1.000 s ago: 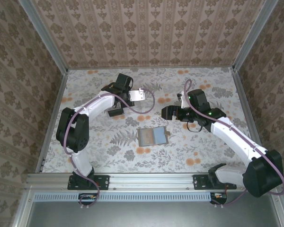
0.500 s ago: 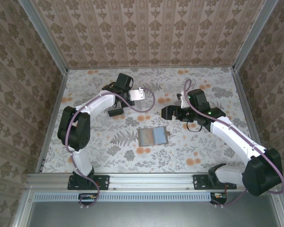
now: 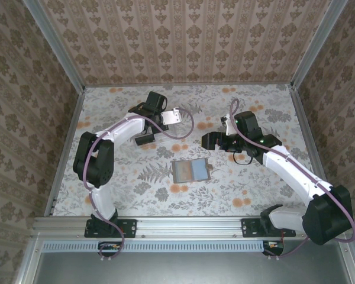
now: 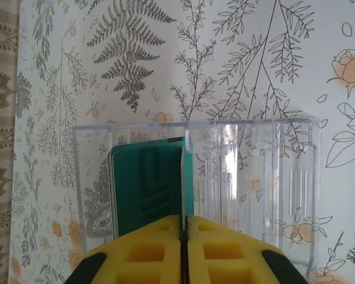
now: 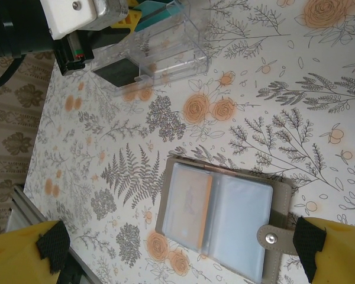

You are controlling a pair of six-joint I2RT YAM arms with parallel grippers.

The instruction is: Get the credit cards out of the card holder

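Between the left gripper's (image 4: 183,220) yellow pads (image 4: 148,248) no gap is left; they are pressed flat together, with only a thin seam showing. Whether anything thin is caught in that seam I cannot tell. Just ahead of those fingertips, touching or nearly so, sits a clear plastic tray (image 4: 254,177) with upright dividers. A teal card (image 4: 145,189) lies in the tray compartment just beyond the tips and a little to their left. Past the tray stretches the floral table (image 4: 254,71).

Over on the other side, the right gripper (image 3: 208,141) hangs above the table with its yellow fingers (image 5: 23,254) spread wide and nothing between them but air. Below that gap, roughly centred between the two tips, the card holder (image 5: 225,219) lies open and flat on the table, its bluish inside facing up. An orange-edged card (image 5: 189,204) sits in the panel nearer one finger, and the snap tab (image 5: 272,238) sticks out beside the other finger. Farther ahead of these fingers, well apart from the holder, stand the tray and the left gripper.
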